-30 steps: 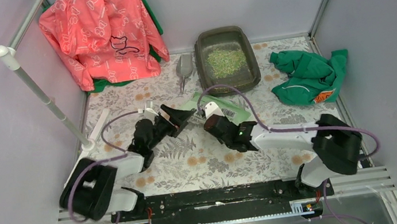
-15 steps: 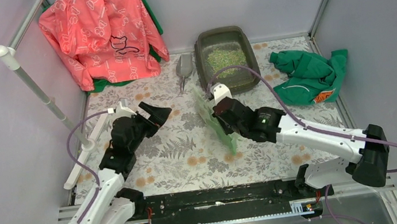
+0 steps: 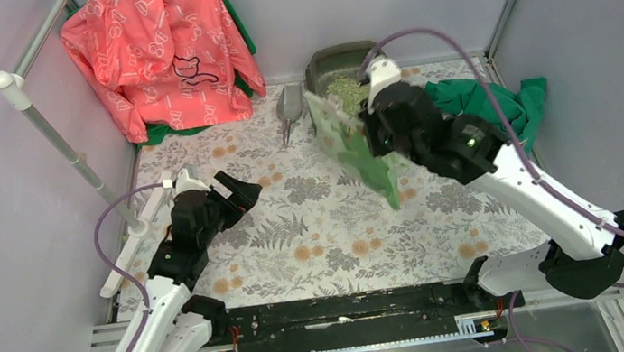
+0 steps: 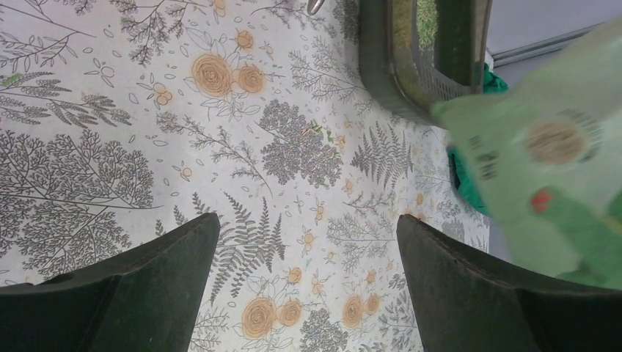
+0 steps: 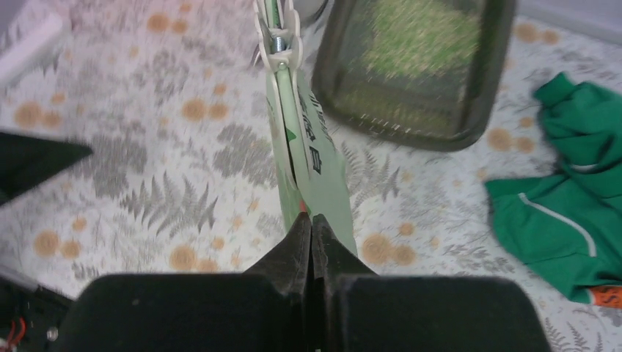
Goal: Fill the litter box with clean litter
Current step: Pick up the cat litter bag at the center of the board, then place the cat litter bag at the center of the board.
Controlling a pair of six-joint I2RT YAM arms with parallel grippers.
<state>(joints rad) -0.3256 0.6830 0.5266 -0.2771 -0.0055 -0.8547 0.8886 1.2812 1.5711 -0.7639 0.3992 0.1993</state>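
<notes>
Since the last frame the right arm has swung the bag (image 3: pixel 358 153) up and back off the tabletop (image 3: pixel 318 248). It now hangs tilted in the air, with its upper end over the near edge of the litter box (image 3: pixel 333 51). The left arm has pulled back toward its own side.

The right hand (image 5: pixel 309 224) is pressed tight together, pinching the light green bag by its upper edge, and the bag stands edge-on in the wrist view. The left hand (image 4: pixel 304 224) is spread wide with nothing in it, hovering over the floral tabletop, well apart from the bag.

The litter box sits at the far edge of the tabletop against the back wall. A heap of clean litter (image 5: pixel 414 37) is already inside it, speckled pale green and beige. The wrist view is pretty blurry there, so I can't tell if any grains are dropping from the bag.

A small grey scoop (image 3: pixel 288 106) lies just left of the box, and a crumpled green garment (image 3: pixel 500 110) lies to its right. A pink jacket (image 3: pixel 160 50) sits in the far left corner.
</notes>
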